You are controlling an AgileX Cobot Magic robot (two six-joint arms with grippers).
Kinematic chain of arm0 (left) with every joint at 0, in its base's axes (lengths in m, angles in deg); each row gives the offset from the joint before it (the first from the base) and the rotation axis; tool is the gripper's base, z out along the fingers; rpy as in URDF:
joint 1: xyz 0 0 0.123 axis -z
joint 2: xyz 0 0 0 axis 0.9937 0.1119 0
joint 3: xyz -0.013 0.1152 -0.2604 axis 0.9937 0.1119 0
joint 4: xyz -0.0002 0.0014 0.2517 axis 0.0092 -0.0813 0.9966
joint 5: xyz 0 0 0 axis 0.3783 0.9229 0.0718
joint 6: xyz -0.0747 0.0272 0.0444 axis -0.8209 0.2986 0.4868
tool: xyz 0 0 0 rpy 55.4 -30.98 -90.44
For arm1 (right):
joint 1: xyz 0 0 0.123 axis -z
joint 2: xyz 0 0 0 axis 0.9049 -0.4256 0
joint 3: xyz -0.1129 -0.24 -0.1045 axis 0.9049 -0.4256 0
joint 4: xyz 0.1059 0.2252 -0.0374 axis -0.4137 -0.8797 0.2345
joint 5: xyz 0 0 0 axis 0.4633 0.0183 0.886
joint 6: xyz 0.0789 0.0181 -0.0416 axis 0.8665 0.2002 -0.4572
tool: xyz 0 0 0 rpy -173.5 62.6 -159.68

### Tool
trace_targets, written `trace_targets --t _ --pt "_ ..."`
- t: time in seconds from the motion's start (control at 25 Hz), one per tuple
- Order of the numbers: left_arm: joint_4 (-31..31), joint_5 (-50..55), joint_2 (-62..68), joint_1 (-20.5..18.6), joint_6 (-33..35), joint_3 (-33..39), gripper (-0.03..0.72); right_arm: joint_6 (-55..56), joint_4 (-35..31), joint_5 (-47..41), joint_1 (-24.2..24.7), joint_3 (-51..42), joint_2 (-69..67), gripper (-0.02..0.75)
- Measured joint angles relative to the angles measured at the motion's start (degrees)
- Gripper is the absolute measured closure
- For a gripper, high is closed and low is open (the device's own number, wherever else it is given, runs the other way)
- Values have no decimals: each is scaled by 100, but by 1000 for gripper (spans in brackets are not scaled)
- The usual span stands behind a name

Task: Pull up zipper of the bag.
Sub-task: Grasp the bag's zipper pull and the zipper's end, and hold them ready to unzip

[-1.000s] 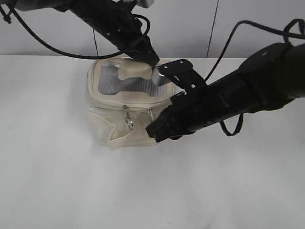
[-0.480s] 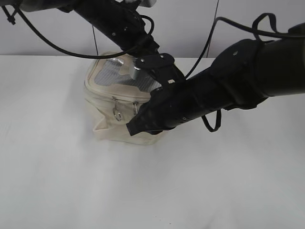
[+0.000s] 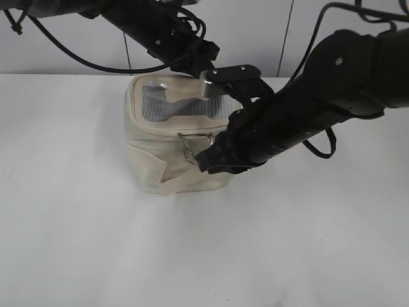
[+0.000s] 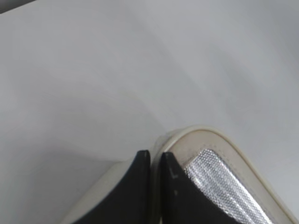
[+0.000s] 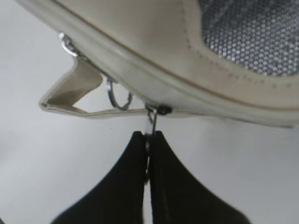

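The cream bag [image 3: 163,163] stands mid-table, grey ribbed top panel [image 3: 156,102] facing up, its wide strap [image 3: 150,169] across the front. The zipper [image 3: 160,130] runs round the top rim, with silver ring pulls [image 3: 189,152] at the front. My right gripper [image 3: 203,161] is shut on one ring pull [image 5: 150,122] in the right wrist view [image 5: 149,136]; a second ring [image 5: 119,98] hangs free beside it. My left gripper [image 3: 197,62] is at the bag's far edge; the left wrist view shows it [image 4: 155,156] shut on the cream rim [image 4: 205,134].
The white table [image 3: 96,256] spreads around the bag. A pale wall [image 3: 255,32] stands close behind. Both black arms and their cables [image 3: 319,153] crowd the space above and to the right of the bag.
The bag tilted and slid left, then came back right and upright. The ring pulls moved right with the bag and my right gripper. The right arm turned a little, its gripper ending near where it began.
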Motion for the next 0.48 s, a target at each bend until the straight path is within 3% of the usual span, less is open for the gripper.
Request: trace_targets --t 0.24,0.48 --pt "-6 -52 0 5 -49 11 666 231 169 -278 28 0 301 729" --pt "-100 -155 7 5 -49 23 666 249 -316 -106 -291 482 -163 729"
